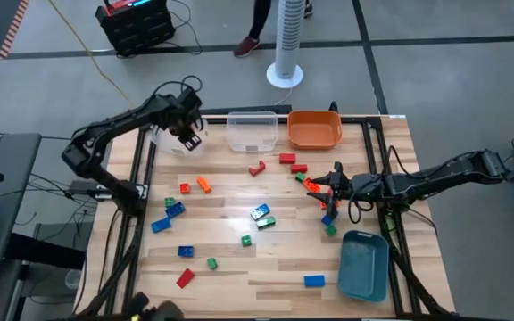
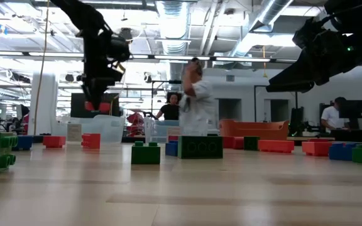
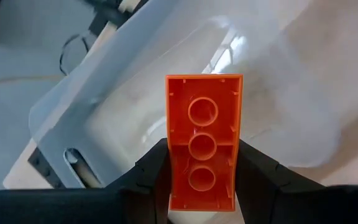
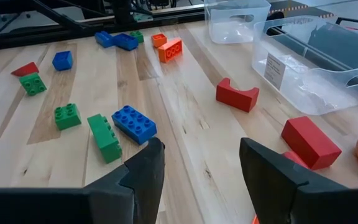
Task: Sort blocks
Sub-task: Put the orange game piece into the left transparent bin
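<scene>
Hanging over the far left of the table (image 1: pixel 239 267), the left gripper (image 3: pixel 202 163) pinches an orange brick (image 3: pixel 202 140) between its two dark fingers (image 3: pixel 151 171); the wrist view shows the brick's hollow underside with three round tubes, and a clear bin (image 3: pixel 104 93) lies just beneath it. In the high view that gripper (image 1: pixel 188 134) sits above the clear bin (image 1: pixel 169 141) at the back left corner. Next along the back edge stands a rectangular clear bin (image 1: pixel 250 131), then an orange bin (image 1: pixel 314 129).

On the wood between them and the front edge the blocks lie scattered: an orange pair (image 1: pixel 195 185) near the left rail, blue ones (image 1: pixel 169 214) a little nearer the front, a blue and green pair (image 1: pixel 262 216) around the middle, a red arch-shaped piece (image 1: pixel 257 168) and red bricks (image 1: pixel 293 162) just in front of the bins, a red one (image 1: pixel 185 278) and a blue one (image 1: pixel 314 281) close to the front edge.

Further right, the right gripper (image 4: pixel 201 165) is well above the table with its fingers spread and nothing between them; in the high view it (image 1: pixel 328 189) is over several blocks right of centre. Ahead of it in the wrist view are a blue brick (image 4: pixel 133 122) touching a green one (image 4: pixel 104 137), the red arch (image 4: pixel 237 95) and a red brick (image 4: pixel 311 142). A blue-grey bin (image 1: pixel 364 264) sits at the front right corner
</scene>
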